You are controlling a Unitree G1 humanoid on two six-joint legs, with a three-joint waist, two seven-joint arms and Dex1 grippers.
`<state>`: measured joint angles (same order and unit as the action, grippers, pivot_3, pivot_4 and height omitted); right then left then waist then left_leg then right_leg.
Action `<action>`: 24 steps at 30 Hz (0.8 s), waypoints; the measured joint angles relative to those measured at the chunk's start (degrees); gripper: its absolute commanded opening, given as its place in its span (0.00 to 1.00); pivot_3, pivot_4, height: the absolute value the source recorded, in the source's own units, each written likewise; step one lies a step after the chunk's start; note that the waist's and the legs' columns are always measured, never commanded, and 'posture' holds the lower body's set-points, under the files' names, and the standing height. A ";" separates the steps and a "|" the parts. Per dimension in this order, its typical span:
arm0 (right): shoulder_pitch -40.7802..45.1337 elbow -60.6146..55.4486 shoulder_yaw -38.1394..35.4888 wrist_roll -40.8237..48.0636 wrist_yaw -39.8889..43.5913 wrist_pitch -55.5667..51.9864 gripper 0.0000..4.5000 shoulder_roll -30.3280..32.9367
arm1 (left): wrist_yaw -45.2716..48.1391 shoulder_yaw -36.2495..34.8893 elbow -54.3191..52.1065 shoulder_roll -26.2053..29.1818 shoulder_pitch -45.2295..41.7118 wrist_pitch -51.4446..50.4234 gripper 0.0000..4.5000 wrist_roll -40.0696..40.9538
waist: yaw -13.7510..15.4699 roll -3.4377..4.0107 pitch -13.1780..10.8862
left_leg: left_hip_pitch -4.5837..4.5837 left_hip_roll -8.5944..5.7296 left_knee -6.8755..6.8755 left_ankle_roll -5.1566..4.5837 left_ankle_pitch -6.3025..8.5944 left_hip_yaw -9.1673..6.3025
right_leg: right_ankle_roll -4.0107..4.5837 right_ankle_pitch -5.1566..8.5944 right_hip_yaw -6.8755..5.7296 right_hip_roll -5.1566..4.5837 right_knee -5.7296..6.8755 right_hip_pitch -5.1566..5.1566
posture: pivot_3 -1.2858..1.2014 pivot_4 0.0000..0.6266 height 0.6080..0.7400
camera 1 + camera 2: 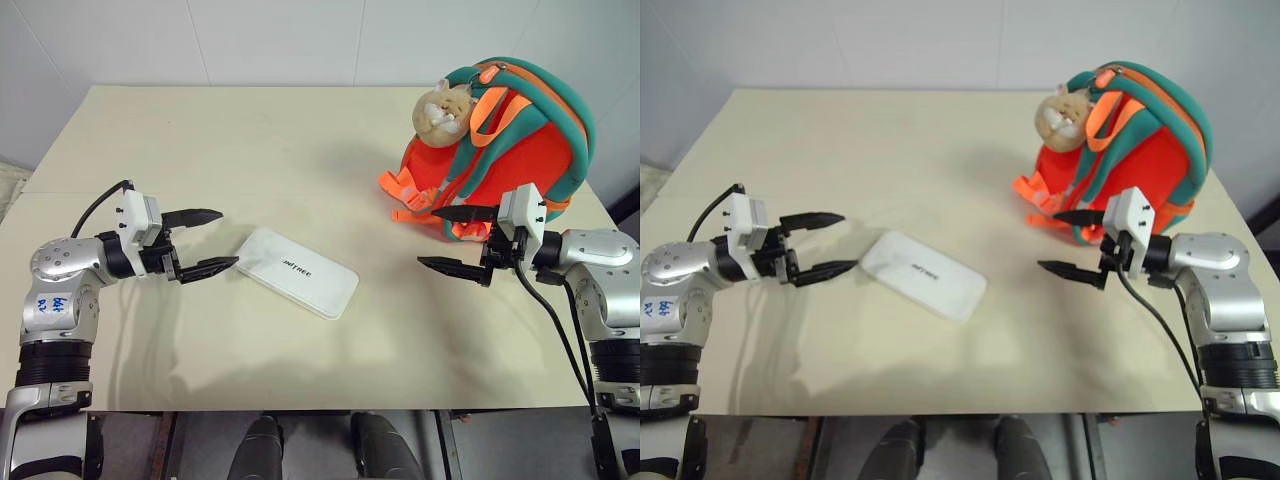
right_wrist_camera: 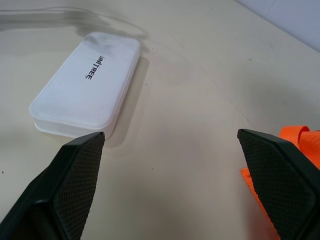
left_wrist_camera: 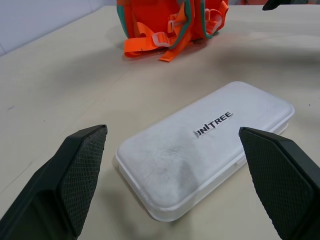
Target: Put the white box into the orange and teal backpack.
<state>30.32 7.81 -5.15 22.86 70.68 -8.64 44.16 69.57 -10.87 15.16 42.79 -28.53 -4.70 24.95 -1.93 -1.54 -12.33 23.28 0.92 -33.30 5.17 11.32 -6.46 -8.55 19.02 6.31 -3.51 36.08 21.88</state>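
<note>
The white box (image 1: pixel 297 271) lies flat on the beige table (image 1: pixel 250 150), near its middle, dark lettering up. My left gripper (image 1: pixel 205 241) hangs open just left of the box's near end, nothing between its fingers (image 3: pixel 75 180). The orange and teal backpack (image 1: pixel 500 145) stands at the table's far right with a tan plush hamster (image 1: pixel 443 110) on top. My right gripper (image 1: pixel 455 239) is open and empty, just in front of the backpack's orange straps (image 2: pixel 300 145) and well to the right of the box (image 2: pixel 90 82).
A black cable (image 1: pixel 555 330) trails from my right wrist over the table's near edge. Bare tabletop stretches between the box and the backpack and across the far left. A pale wall (image 1: pixel 300 40) rises behind the table.
</note>
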 measured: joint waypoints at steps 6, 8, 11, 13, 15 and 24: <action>2.60 1.79 0.03 -0.96 -0.68 0.82 1.00 -0.46 | -1.72 -0.08 0.53 -1.38 -0.19 1.58 1.00 -0.03 | 0.01 0.00 0.00 | -0.01 0.00 -0.01 0.00 0.00 0.00 | 0.00 0.00 0.00 0.00 0.03 0.00 | 0.52 0.24 1.00; 2.66 1.70 0.44 -0.96 -1.11 0.64 1.00 -1.39 | -2.46 -0.13 0.53 -1.47 -0.09 1.57 1.00 -0.03 | -0.06 0.00 0.00 | -0.01 0.00 -0.01 0.00 0.00 0.00 | 0.00 0.00 0.00 0.01 0.03 0.00 | 0.52 0.24 1.00; 2.09 -0.70 1.94 -0.76 -1.73 -1.74 1.00 -3.15 | -2.08 -0.18 1.55 -0.48 -0.16 2.06 1.00 -0.38 | -0.20 0.00 0.00 | -0.01 0.01 0.00 0.00 0.00 0.00 | 0.00 0.00 0.00 0.01 0.08 0.04 | 0.52 0.24 1.00; 1.26 -3.75 3.02 -0.50 -2.32 -3.25 1.00 -4.35 | -1.41 -0.18 3.46 0.58 -0.84 2.56 1.00 -0.76 | -0.23 0.00 0.00 | -0.01 0.00 -0.01 0.01 0.00 0.00 | 0.00 0.00 0.00 0.02 0.13 0.06 | 0.52 0.24 1.00; 0.16 -6.60 3.90 -0.12 -2.98 -4.62 1.00 -4.83 | -1.03 -0.22 4.78 1.23 -2.23 3.13 1.00 -0.94 | -0.14 0.00 0.00 | 0.00 0.00 -0.04 0.02 -0.01 -0.01 | 0.00 0.00 0.00 0.02 0.15 0.06 | 0.52 0.24 1.00; -6.81 -15.86 8.89 -4.71 -11.73 -7.71 0.50 -7.45 | 2.87 -0.17 16.81 4.89 -7.28 7.95 0.53 -3.74 | 0.08 0.00 0.00 | 0.00 -0.01 -0.12 0.03 -0.02 -0.01 | 0.01 0.01 -0.01 0.02 0.27 0.07 | 0.52 0.24 1.00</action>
<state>23.51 -8.06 3.74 18.15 58.95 -16.35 36.71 72.45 -11.04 31.97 47.68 -35.81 3.26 21.21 -1.85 -1.54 -12.33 23.28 0.91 -33.41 5.20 11.30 -6.48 -8.53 19.04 6.30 -3.49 36.35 21.95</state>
